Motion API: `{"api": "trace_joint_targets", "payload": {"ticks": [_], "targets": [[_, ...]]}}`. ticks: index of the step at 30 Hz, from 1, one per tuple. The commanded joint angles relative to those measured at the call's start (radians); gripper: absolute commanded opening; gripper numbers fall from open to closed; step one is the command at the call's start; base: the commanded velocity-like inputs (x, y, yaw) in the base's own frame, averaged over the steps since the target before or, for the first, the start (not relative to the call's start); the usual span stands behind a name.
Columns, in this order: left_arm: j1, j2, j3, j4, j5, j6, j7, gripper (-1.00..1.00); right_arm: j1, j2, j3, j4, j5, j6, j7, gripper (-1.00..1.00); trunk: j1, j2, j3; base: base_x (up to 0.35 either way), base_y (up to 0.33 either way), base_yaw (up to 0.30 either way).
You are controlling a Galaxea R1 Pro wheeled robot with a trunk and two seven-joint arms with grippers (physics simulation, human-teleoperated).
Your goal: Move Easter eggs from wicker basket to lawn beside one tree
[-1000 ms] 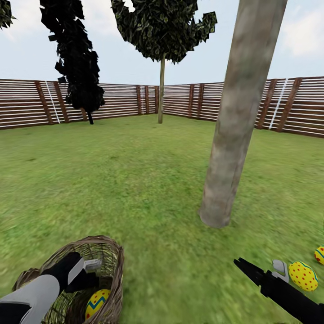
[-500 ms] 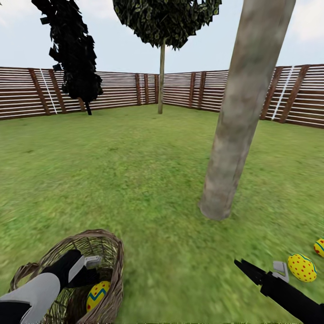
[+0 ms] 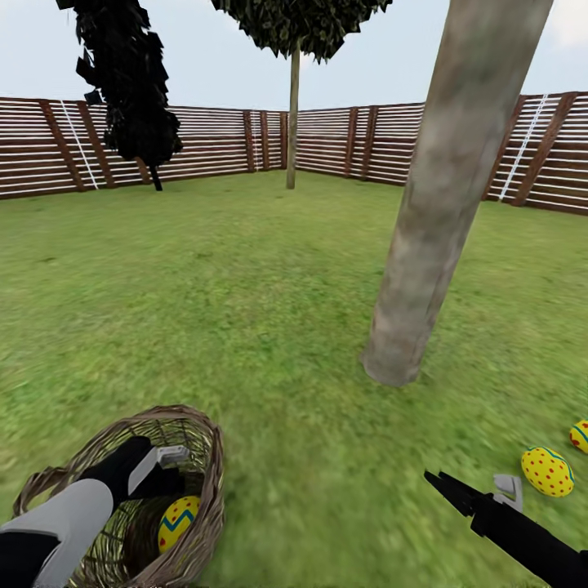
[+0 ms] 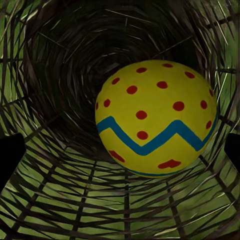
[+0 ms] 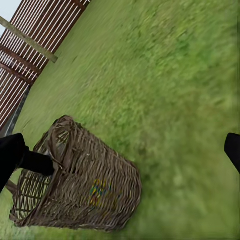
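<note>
At the lower left of the head view, the left end effector (image 3: 167, 465) reaches down into the round brown woven wicker basket (image 3: 204, 457) on the mottled green lawn (image 3: 245, 286). Its fingers are spread wide and grip nothing — the yellow egg with a blue zigzag band and red dots (image 4: 156, 117) lies between them at the basket's bottom. At lower right, the right end effector (image 3: 478, 490) hovers open and empty, near two yellow red-dotted eggs (image 3: 547, 471) on the grass — below right of the thick grey-brown tree trunk (image 3: 433, 220).
</note>
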Motion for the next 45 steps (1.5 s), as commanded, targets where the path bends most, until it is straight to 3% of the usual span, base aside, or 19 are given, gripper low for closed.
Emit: {"api": "trace_joint_targets", "payload": {"ticks": [1, 5, 11, 16, 22, 34, 45], "targets": [[-0.003, 0.001, -0.009, -0.003, 0.007, 0.004, -0.003, 1.00, -0.001, 0.000, -0.001, 0.000, -0.003, 0.007, 0.001, 1.00, 0.000, -0.001, -0.005, 0.000, 0.000, 0.000], [-0.006, 0.001, -0.010, -0.004, 0.006, 0.004, -0.020, 1.00, -0.001, 0.000, -0.001, 0.000, -0.003, 0.006, 0.001, 1.00, 0.002, -0.002, -0.020, 0.000, 0.000, 0.000], [-0.007, 0.004, -0.050, -0.003, 0.007, 0.004, -0.051, 1.00, -0.001, 0.000, -0.001, 0.000, -0.003, 0.005, 0.001, 1.00, 0.005, -0.003, -0.044, 0.000, 0.000, 0.000], [-0.007, 0.005, -0.063, -0.003, 0.006, 0.001, -0.065, 1.00, -0.001, 0.000, 0.000, 0.001, -0.003, 0.005, -0.001, 1.00, 0.006, -0.004, -0.059, 0.000, 0.000, 0.000], [-0.007, 0.021, -0.067, -0.004, 0.006, -0.021, -0.071, 1.00, -0.001, 0.001, 0.010, 0.001, -0.004, 0.005, -0.034, 1.00, 0.006, -0.004, -0.059, 0.000, 0.000, 0.000], [-0.007, 0.045, -0.068, -0.005, 0.006, -0.062, -0.132, 1.00, -0.001, 0.002, 0.015, 0.001, -0.004, 0.002, -0.042, 1.00, 0.012, -0.007, -0.105, 0.000, 0.000, 0.000], [-0.007, 0.050, -0.068, -0.009, 0.006, -0.086, -0.146, 1.00, -0.001, 0.002, 0.014, 0.001, -0.004, 0.003, -0.042, 1.00, 0.012, -0.007, -0.105, 0.000, 0.000, 0.000]]}}
